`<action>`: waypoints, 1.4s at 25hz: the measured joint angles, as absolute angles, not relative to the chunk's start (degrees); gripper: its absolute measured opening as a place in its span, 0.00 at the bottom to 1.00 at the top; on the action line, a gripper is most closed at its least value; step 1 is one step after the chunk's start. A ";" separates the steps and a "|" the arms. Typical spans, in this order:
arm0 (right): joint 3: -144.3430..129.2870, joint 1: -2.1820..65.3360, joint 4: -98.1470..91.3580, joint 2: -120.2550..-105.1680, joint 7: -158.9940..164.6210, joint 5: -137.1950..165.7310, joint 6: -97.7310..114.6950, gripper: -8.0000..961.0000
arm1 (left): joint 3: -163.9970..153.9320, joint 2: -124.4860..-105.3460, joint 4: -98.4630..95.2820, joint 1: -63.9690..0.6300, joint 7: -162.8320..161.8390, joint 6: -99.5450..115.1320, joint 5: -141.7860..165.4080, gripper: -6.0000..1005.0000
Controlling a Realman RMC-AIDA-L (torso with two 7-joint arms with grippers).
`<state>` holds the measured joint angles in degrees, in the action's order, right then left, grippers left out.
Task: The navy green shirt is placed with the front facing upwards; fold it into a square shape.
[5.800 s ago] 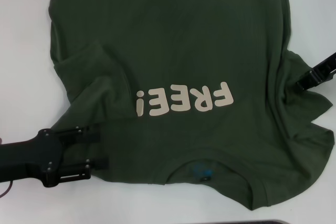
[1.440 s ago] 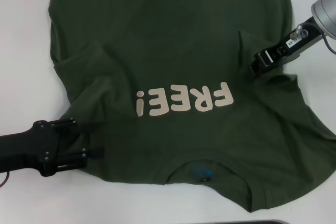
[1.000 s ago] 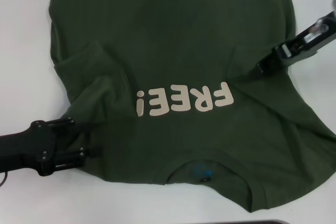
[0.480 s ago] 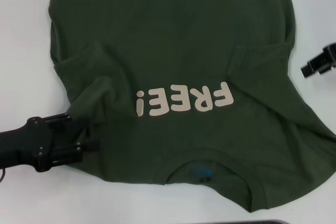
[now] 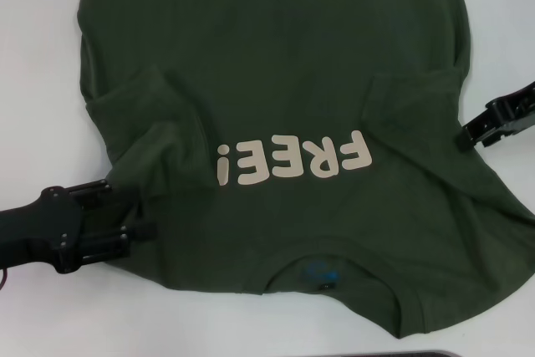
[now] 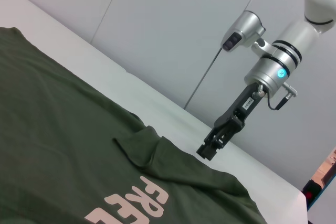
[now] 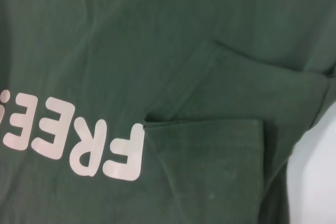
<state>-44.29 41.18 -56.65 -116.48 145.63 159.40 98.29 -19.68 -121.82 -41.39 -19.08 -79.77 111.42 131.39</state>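
Observation:
The navy green shirt (image 5: 276, 48) lies spread on the white table, front up, its cream "FREE!" lettering (image 5: 292, 160) upside down to me and a blue neck label (image 5: 320, 273) near the front edge. Both sleeves lie folded inward over the body: the left sleeve (image 5: 138, 106) and the right sleeve (image 5: 414, 102), the latter doubled over on itself in the right wrist view (image 7: 220, 108). My left gripper (image 5: 134, 206) sits low at the shirt's left shoulder edge, open, its fingers along the cloth. My right gripper (image 5: 468, 133) hovers open at the shirt's right edge, holding nothing; the left wrist view shows this gripper (image 6: 209, 150) just above the cloth.
White table (image 5: 42, 56) shows on both sides of the shirt. A dark strip (image 5: 435, 354) runs along the near edge. A pale wall (image 6: 173, 35) rises behind the table's far side.
The right gripper carried the right sleeve inward over the body, let it go, drew off to the right, then came back to the shirt's right edge. The left gripper slid slightly left.

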 joint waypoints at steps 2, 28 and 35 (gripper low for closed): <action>-44.30 41.32 -55.21 -116.48 145.63 159.53 97.46 0.50 | -19.68 -121.82 -41.39 -19.07 -79.71 111.39 131.39 0.72; -50.68 43.19 -45.52 -119.33 140.65 146.13 98.81 0.50 | -19.39 -121.82 -41.60 -19.49 -79.61 111.27 131.40 0.72; -42.19 39.14 -56.18 -117.14 135.62 143.74 102.24 0.50 | -16.95 -121.06 -41.52 -19.58 -80.89 111.87 131.40 0.72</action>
<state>-42.19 39.14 -56.18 -117.14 135.62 143.74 102.24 -16.95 -121.06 -41.52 -19.58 -80.89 111.87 131.40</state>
